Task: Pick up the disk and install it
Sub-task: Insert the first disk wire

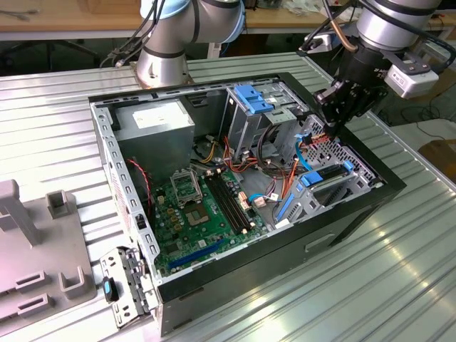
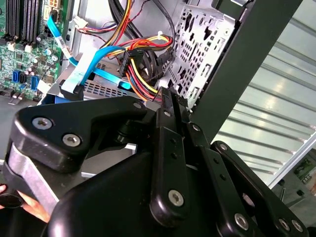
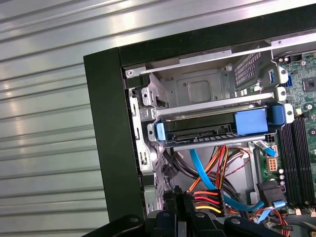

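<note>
My gripper [image 2: 167, 95] hangs just above the power cables [image 2: 143, 73], its fingers pinched on a cable connector. Beyond it, the disk [image 3: 202, 131] lies flat in its bay inside the case [image 3: 106, 133], apparently seated and carried by its blue rails.

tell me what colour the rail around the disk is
The rail is bright blue, framing the dark disk; it shows best in the first wrist view.
</note>
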Controlling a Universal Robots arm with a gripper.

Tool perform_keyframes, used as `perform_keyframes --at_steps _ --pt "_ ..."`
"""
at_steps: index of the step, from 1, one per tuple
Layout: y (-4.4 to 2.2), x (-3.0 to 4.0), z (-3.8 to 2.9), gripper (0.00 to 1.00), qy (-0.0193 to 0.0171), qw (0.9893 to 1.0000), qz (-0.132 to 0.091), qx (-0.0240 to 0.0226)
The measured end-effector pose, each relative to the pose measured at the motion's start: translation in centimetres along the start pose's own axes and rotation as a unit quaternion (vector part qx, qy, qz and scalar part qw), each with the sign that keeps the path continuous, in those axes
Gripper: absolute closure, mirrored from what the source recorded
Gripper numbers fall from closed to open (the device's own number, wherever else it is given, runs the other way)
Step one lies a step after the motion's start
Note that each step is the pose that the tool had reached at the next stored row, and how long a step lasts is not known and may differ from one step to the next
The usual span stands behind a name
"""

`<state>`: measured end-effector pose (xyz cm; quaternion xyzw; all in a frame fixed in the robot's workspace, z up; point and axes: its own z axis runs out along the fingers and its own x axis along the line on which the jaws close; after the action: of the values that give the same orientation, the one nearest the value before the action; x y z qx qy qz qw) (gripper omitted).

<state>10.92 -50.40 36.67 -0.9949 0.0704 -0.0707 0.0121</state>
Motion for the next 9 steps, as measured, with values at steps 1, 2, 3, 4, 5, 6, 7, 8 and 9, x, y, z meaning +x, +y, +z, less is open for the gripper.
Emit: perform_keyframes --at_steps 1,2,3,4,5,6,7,8,9 --pt "0.0 0.0 0.0 0.84 0.0 1.0 0.0 0.0" --pt "0.0 -0.01 0.0 0.84 0.0 1.0 0.0 0.0" --pt "0.0 -0.01 0.0 0.84 0.0 1.0 0.0 0.0" --pt "-0.01 -0.01 0.0 0.84 0.0 1.0 0.0 0.0" --pt "-0.03 0.04 0.01 0.84 0.0 1.0 0.0 -0.0001" --pt "-0.05 0.14 0.02 0.84 0.0 1.0 0.001 -0.0002" --pt "-0.07 0.23 0.03 0.84 0.0001 1.0 0.002 -0.0004" --pt "-0.08 0.34 0.06 0.84 0.0001 1.0 0.005 -0.0007" --pt "-0.09 0.42 0.07 0.84 0.0002 1.0 0.008 -0.0012"
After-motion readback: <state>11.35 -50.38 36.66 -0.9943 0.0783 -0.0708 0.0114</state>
